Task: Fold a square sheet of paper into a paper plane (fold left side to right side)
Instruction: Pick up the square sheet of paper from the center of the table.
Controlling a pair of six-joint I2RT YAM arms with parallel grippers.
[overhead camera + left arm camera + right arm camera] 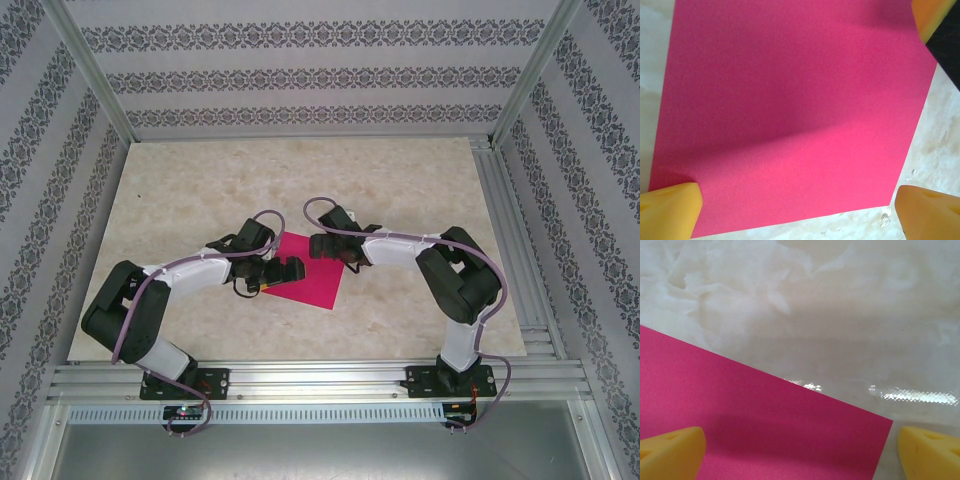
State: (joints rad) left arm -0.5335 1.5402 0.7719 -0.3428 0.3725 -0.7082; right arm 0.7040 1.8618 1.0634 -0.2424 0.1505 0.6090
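The sheet of paper (316, 284) is a flat magenta-pink square on the marble table, with no crease showing; a paper plane is out of view. My left gripper (288, 268) stands open over the sheet's left edge. In the left wrist view its yellow fingertips (671, 210) straddle the near edge of the sheet (790, 110), and nothing is held. My right gripper (336, 256) is open at the sheet's far right corner. In the right wrist view one yellow fingertip (671, 452) lies over the paper (765, 430) and the other is off it, over the table.
The beige marble tabletop (400, 180) lies around the sheet. Shiny strips of light glint on the table just beyond the paper's corner. The right gripper's yellow finger (930, 17) shows at the top right of the left wrist view. Patterned walls enclose the table.
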